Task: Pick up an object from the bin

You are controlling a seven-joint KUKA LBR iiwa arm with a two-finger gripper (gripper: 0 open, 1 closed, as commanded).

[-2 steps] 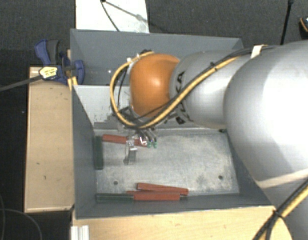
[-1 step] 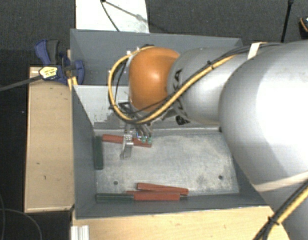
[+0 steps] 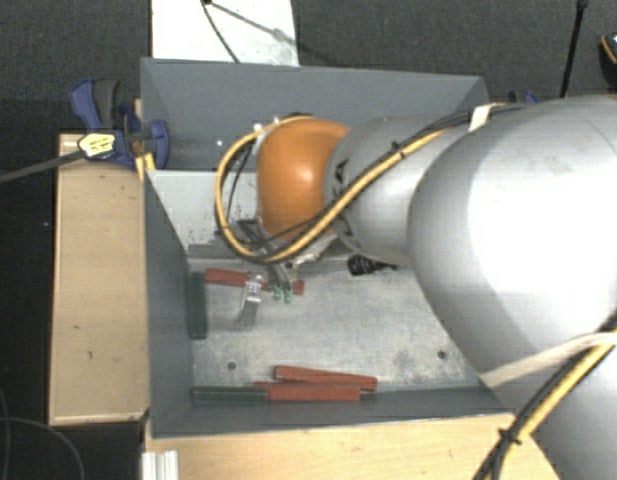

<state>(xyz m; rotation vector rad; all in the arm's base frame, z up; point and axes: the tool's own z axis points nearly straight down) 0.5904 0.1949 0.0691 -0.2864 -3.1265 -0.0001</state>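
My gripper (image 3: 267, 298) hangs below the orange wrist cover over the back left part of the bin floor, open, with one silver finger (image 3: 250, 305) low near the floor. A red stick (image 3: 224, 278) lies flat just behind the fingers. Its middle is hidden by the gripper and its right end (image 3: 298, 287) shows on the other side. I see nothing held between the fingers. A dark green bar (image 3: 196, 305) lies along the left wall, a little left of the gripper.
Two red sticks (image 3: 325, 375) (image 3: 314, 393) and a dark green stick (image 3: 229, 396) lie along the front wall. A small black thing (image 3: 363, 265) sits at the back under the arm. The arm covers the bin's right side.
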